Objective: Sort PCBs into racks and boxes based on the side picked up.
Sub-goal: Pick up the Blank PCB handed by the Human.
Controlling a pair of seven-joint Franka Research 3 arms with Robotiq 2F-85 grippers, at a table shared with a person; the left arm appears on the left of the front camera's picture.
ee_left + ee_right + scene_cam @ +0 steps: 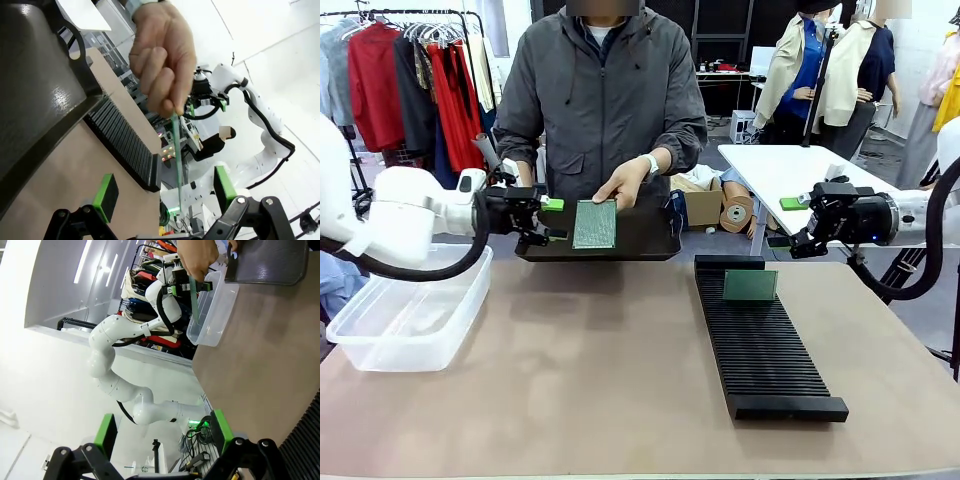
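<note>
A person's hand (625,185) holds a PCB (594,224) upright over a flat black tray (650,243), its paler patterned face toward the front camera. My left gripper (558,220) is open right at the board's left edge. In the left wrist view the PCB (177,150) hangs edge-on from the hand (162,60), in line with the gap of my left gripper (165,192), touching neither pad. My right gripper (788,222) hovers open and holds nothing above the rack's far end. The black rack (760,345) holds one PCB (750,285) standing in a far slot.
The clear tub (410,310) sits at the table's left edge below my left arm. In the right wrist view, the tub (212,310) and tray (267,260) lie beyond my right gripper (163,432). A white table (790,170) stands behind on the right.
</note>
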